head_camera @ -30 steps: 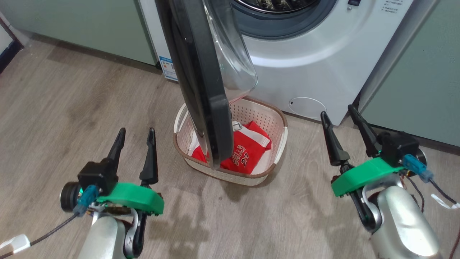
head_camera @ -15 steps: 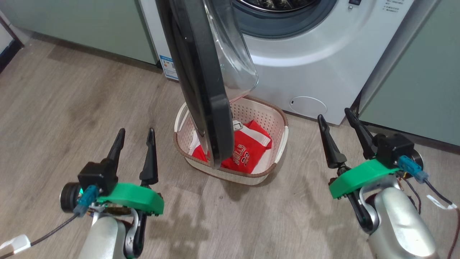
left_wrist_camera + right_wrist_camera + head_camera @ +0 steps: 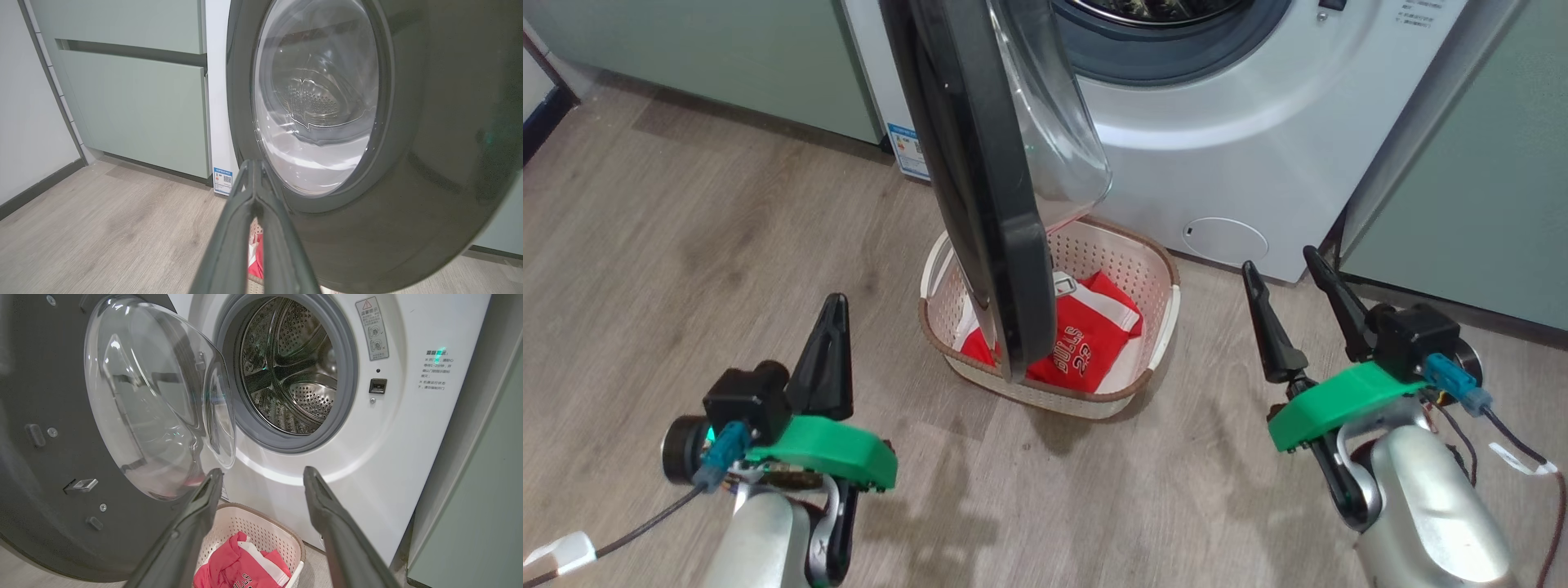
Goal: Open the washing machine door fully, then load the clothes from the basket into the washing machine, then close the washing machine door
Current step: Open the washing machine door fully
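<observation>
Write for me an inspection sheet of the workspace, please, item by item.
Surface: wood floor, the basket standing on it.
Job's things: washing machine door partly open, its edge over the basket; clothes lie in the basket; drum looks empty.
Clutter: nothing seen.
Grippers: left gripper fingers shut, holding nothing; right gripper fingers open, empty.
Cables: a dark cable at each wrist.
Surroundings: pale green cabinets either side of the washing machine.

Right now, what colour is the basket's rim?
Brown, around the cream-white basket; the head view shows it best.
</observation>
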`<state>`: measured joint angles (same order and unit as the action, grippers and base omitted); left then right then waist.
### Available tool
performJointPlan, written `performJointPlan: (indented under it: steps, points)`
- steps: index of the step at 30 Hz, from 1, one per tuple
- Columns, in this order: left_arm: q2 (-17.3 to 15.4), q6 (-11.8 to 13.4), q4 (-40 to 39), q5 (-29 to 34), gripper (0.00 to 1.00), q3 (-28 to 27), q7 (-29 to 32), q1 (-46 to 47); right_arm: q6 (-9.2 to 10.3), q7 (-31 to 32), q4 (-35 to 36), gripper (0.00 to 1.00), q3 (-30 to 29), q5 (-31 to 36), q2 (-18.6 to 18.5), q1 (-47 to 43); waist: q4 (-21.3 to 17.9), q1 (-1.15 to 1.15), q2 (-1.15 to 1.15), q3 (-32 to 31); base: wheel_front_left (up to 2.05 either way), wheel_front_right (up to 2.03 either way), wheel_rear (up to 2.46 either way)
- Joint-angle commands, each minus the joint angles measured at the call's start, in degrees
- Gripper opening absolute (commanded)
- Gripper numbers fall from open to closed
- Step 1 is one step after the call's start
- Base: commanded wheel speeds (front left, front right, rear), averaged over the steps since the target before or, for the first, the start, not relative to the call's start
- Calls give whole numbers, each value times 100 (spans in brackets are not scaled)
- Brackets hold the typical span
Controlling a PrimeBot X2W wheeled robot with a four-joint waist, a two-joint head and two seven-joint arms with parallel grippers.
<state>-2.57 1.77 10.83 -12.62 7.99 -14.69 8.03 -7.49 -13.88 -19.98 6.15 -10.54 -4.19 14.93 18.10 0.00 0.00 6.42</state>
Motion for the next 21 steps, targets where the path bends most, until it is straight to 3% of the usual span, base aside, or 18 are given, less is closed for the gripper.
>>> performJointPlan:
  steps: [1,11,21]
  points:
    - [-105,35,-158,-18,0,-151,-31,116,0,-64,161,100,118,41,50,222,5,0,0,5,0,0,0]
    - [-139,144,-464,46,0,-278,-31,212,0,-54,173,100,103,48,46,227,33,0,0,12,0,0,0]
    - [-378,291,-2164,451,0,-587,-31,1031,0,-56,194,100,101,42,64,166,48,0,0,-91,0,0,0]
